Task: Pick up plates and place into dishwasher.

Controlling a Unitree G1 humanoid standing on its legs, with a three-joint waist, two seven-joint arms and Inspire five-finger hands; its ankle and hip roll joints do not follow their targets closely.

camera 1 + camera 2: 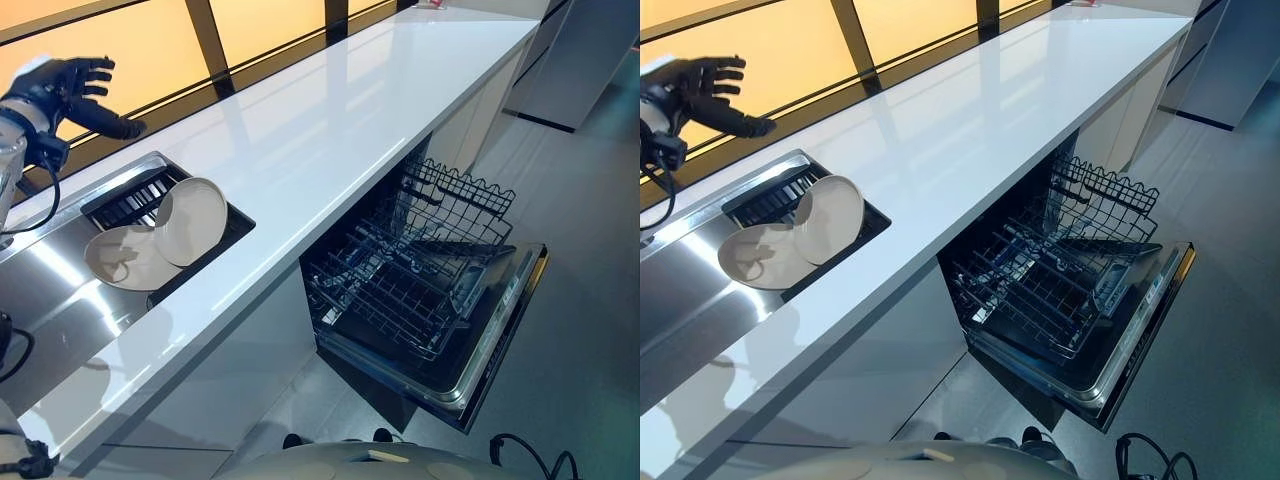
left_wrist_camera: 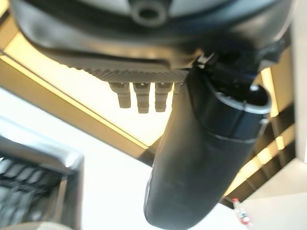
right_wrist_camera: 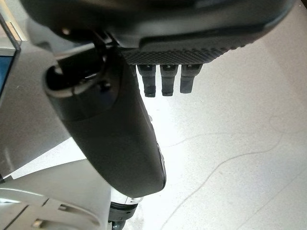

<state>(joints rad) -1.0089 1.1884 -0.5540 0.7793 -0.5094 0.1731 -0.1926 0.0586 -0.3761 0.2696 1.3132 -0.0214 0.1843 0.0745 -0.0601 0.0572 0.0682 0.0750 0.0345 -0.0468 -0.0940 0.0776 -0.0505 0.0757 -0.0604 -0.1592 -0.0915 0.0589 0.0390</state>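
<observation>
The left hand (image 1: 70, 85) hung above the tabletop's (image 1: 330, 130) far left edge, fingers spread and holding nothing. Near it, two plates (image 1: 165, 235) lay in a sunken rack (image 1: 125, 205), one leaning on the other. They looked stiff, smooth, probably ceramic, so slippery and breakable; the raised rim seemed the best hold. Right of them, the dishwasher (image 1: 430, 290) stood open. The right hand (image 3: 120, 139) was released, over the floor.

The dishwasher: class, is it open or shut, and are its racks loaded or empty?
Open. The dishwasher door is folded down and its wire racks are pulled out, holding no plates. Both plates still sit in the sink.
</observation>
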